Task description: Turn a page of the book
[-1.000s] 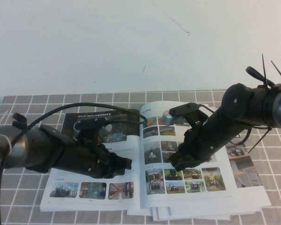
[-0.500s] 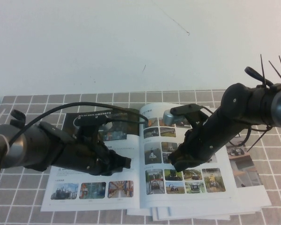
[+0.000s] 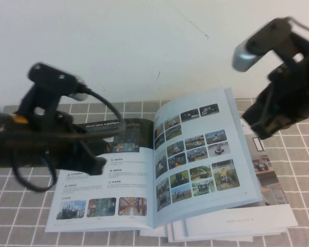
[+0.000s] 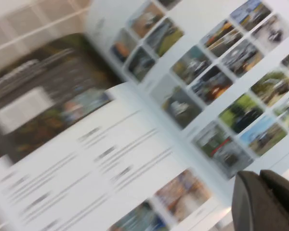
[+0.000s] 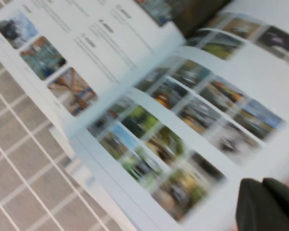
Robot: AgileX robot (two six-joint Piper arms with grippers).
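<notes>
The book (image 3: 144,206) lies open on the tiled mat. The page (image 3: 121,180) lies flat on its left half, dark banner and small photos face up; it also shows in the left wrist view (image 4: 82,168) and the right wrist view (image 5: 86,43). The sheet with the vehicle photo grid (image 3: 201,154) is on the right half, its outer edge bowed up. My left gripper (image 3: 96,164) hovers over the page's left part, shut and empty (image 4: 260,180). My right gripper (image 3: 258,126) is raised beyond the book's right edge, shut and empty (image 5: 262,187).
Plainer white booklets (image 3: 270,180) with a room photo stick out from under the book at the right and front. The grey tiled mat (image 3: 20,226) covers the table; a white wall rises behind it.
Both arms have lifted off the book and pulled apart, left arm to the left, right arm up and to the right. The vehicle-photo sheet has sprung up at its outer edge.
</notes>
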